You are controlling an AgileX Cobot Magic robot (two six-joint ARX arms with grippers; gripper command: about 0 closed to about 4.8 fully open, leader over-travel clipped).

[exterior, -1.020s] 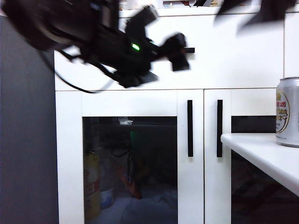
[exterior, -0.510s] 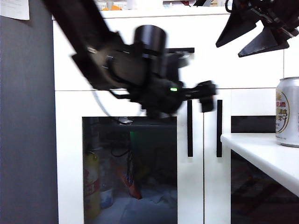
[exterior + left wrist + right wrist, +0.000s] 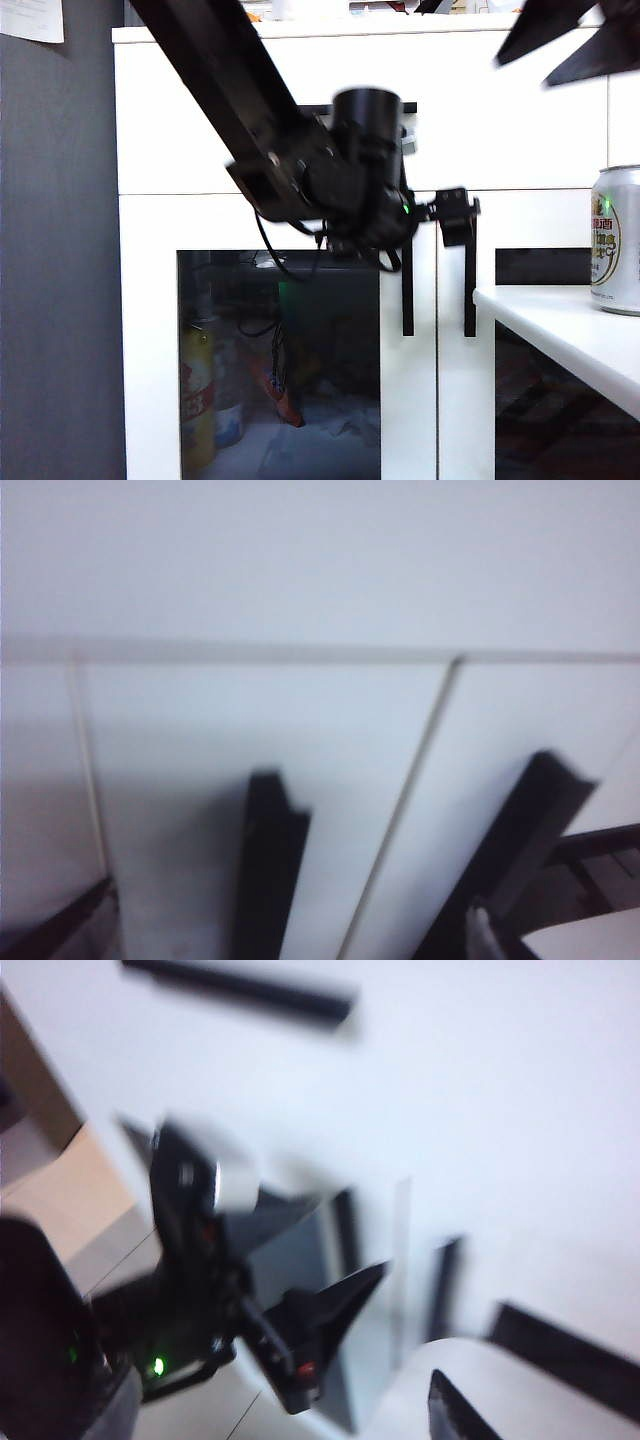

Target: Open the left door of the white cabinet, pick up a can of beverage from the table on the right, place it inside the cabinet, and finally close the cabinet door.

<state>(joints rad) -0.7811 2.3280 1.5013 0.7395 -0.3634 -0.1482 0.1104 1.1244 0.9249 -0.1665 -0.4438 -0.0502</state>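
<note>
White cabinet [image 3: 200, 120] is filling the back of the scene, drawer up top with its horizontal black handle partly hidden behind the arm, two glass doors below. Left door [image 3: 280, 350] is sitting shut, flush with the frame; bottles and clutter are showing dimly through its dark glass. Its vertical black handle [image 3: 407, 300] is standing just beside the right door's handle [image 3: 469, 290], both also showing blurred in the left wrist view [image 3: 265, 870]. Table [image 3: 570, 340] is jutting in at the right, lower than the drawer. Left arm is reaching diagonally down across the cabinet front, and the left gripper [image 3: 455, 215] is hanging at the top ends of the two handles, jaws spread wide, nothing between them; can't tell whether it's touching either bar. Right gripper [image 3: 570, 40] is hovering high at the upper right, above the table, jaws parted and empty, its dark fingers cut by the frame edge. Beverage can [image 3: 615, 240] is standing upright on the table at the far right, untouched, well apart from both grippers.
</note>
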